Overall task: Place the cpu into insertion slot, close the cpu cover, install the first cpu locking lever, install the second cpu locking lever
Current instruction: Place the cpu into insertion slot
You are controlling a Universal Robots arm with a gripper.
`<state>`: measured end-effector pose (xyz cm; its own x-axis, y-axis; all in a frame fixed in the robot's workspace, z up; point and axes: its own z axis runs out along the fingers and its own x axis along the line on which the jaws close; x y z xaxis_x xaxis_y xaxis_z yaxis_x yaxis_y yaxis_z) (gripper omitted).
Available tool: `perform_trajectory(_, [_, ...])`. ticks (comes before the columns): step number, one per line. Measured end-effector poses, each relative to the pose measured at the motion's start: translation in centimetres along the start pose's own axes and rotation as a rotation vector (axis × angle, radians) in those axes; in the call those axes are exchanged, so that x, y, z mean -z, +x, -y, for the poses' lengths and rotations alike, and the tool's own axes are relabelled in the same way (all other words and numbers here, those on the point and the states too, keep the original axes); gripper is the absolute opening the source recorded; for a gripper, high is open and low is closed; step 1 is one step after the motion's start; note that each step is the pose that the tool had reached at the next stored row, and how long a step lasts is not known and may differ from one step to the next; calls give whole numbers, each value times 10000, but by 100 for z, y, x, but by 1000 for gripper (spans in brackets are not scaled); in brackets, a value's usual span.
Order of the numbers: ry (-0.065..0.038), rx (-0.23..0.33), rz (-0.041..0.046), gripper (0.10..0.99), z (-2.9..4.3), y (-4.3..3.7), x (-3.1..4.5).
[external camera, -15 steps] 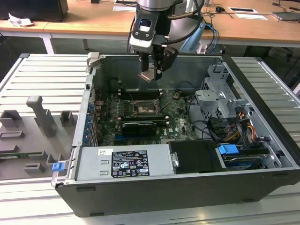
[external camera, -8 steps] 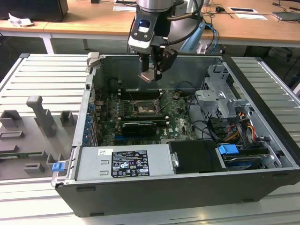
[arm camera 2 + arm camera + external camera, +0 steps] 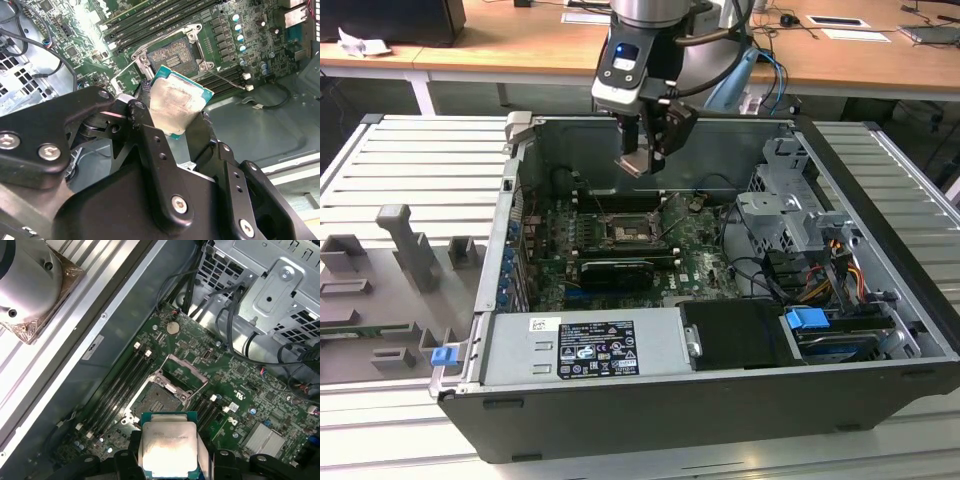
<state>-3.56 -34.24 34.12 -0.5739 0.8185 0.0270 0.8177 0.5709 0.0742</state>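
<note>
The pincer [image 3: 647, 150] clamps the cpu [image 3: 169, 447] by its edges, above the insertion slot [image 3: 156, 402]; judged risk: the chip looks tilted, so lowering askew could bend pins.

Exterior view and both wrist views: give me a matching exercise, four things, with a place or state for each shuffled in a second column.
1. cpu
2. insertion slot
3. cpu cover
4. gripper

A. swung open
B. empty, pin field exposed
C. shut on the cpu
D. held above the board

Pairs: 1-D, 2-B, 3-A, 4-C
</note>
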Motion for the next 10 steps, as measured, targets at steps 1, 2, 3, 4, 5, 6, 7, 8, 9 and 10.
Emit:
perform_trajectory(1, [-1, -37, 3, 525, 0, 0, -2])
perform_trajectory(2, [-1, -61, 5, 525, 0, 0, -3])
perform_trajectory(3, [-3, -81, 6, 525, 0, 0, -4])
perform_trajectory(4, [-3, -127, 10, 525, 1, 0, -7])
perform_trajectory(5, [-5, -166, 12, 525, 1, 0, -9])
perform_trajectory(6, [-5, -191, 14, 525, 1, 0, -10])
perform_trajectory(7, [-6, -233, 17, 525, 1, 0, -13])
perform_trajectory(8, [-7, -266, 19, 525, 1, 0, -15])
perform_trajectory(9, [-8, -291, 22, 525, 1, 0, -16])
perform_trajectory(10, [-8, -309, 22, 525, 2, 0, -17])
